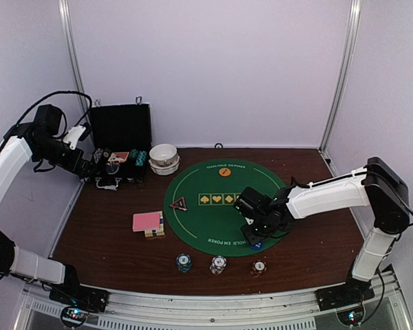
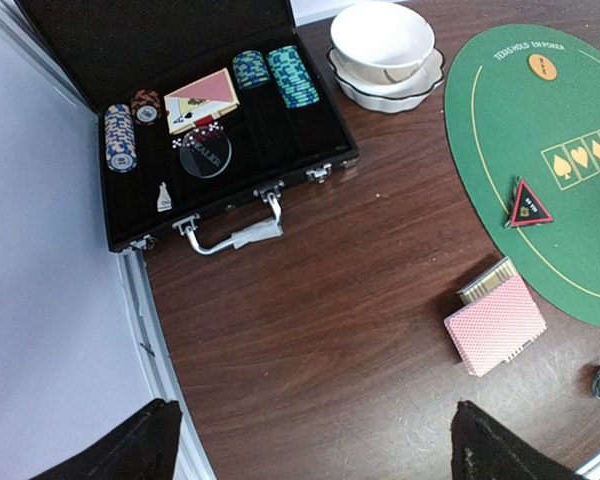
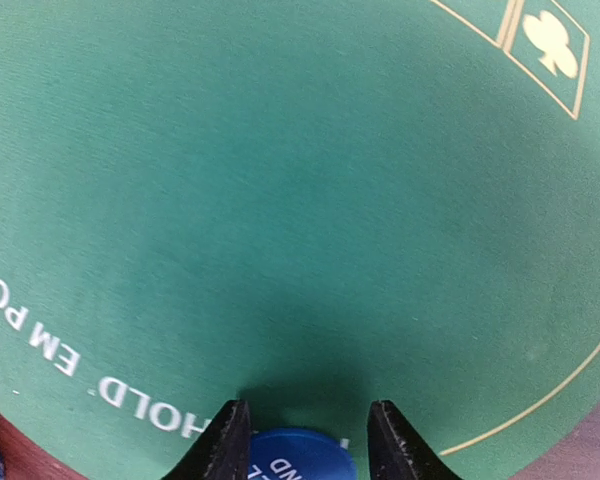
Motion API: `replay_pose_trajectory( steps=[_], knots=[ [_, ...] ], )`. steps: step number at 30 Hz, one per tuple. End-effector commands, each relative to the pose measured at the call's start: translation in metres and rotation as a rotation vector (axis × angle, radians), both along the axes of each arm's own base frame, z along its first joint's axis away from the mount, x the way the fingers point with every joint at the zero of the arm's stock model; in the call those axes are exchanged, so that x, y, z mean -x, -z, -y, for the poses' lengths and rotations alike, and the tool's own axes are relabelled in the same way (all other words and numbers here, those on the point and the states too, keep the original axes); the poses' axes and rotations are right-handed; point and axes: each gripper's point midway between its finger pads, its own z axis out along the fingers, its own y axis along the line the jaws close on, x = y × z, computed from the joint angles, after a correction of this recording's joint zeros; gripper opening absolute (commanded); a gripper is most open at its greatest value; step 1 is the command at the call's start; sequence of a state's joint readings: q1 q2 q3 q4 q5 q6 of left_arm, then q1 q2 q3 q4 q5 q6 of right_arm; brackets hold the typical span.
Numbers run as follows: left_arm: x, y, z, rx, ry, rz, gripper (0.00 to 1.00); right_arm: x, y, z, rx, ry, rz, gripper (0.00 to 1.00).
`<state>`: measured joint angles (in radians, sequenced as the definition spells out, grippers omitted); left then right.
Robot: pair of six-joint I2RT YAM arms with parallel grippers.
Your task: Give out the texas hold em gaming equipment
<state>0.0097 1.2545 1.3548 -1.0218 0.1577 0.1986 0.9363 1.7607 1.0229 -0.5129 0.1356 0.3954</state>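
our right fingers straddle the blue marker button on the green mat, beside its rim lettering; we cannot tell whether they pinch it or merely flank it. our left fingers hang wide apart and empty above the bench, with the pink-backed cards ahead to their right and the black case ahead to their left.
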Motion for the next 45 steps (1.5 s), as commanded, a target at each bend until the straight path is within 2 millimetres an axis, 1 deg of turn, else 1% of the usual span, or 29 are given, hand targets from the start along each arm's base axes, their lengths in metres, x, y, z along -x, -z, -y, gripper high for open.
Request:
replay_pose_trajectory(
  steps=[1,3,4,7,11,13,15,19,21,24,27,30,34,39,45],
  knots=[
    [0.005,-0.005,0.002,0.012,0.020,0.016,0.97,0.001,0.002,0.041,0.120,0.049,0.006,0.41],
    [0.005,-0.004,0.003,0.013,0.023,0.015,0.98,0.001,0.002,0.045,0.121,0.059,0.007,0.41],
    [0.006,-0.005,0.003,0.011,0.025,0.016,0.97,0.000,0.000,0.046,0.120,0.062,0.011,0.43],
    [0.005,-0.005,0.003,0.010,0.027,0.018,0.98,-0.004,-0.010,0.044,0.112,0.067,0.027,0.54],
    [0.005,-0.006,0.002,0.006,0.030,0.021,0.98,-0.005,-0.030,0.034,0.062,0.052,0.029,0.70],
    [0.005,-0.006,0.002,0.004,0.031,0.021,0.98,0.001,-0.035,0.027,0.031,0.035,0.010,0.76],
    [0.005,-0.006,0.002,0.002,0.033,0.022,0.98,0.012,-0.036,0.023,0.012,0.013,-0.021,0.78],
    [0.006,-0.006,0.003,0.002,0.038,0.022,0.98,0.033,-0.027,0.020,-0.017,-0.012,-0.089,0.82],
    [0.006,-0.005,0.003,0.004,0.037,0.020,0.98,0.040,-0.020,0.022,-0.025,-0.003,-0.112,0.81],
    [0.005,-0.005,0.003,0.005,0.037,0.020,0.98,0.046,-0.009,0.027,-0.027,0.014,-0.134,0.76],
    [0.005,-0.007,0.003,0.003,0.037,0.024,0.98,0.049,0.000,0.030,-0.018,0.024,-0.144,0.73],
    [0.005,-0.009,0.003,0.002,0.036,0.028,0.98,0.047,0.006,0.033,0.008,0.026,-0.139,0.70],
    [0.006,-0.009,0.003,0.002,0.036,0.027,0.98,0.038,0.007,0.035,0.034,0.037,-0.112,0.64],
    [0.007,-0.010,0.004,0.009,0.038,0.027,0.97,0.024,0.004,0.041,0.019,0.077,-0.096,0.57],
    [0.006,-0.011,0.005,0.019,0.041,0.023,0.97,0.013,0.001,0.043,0.006,0.095,-0.085,0.54]
  ],
)
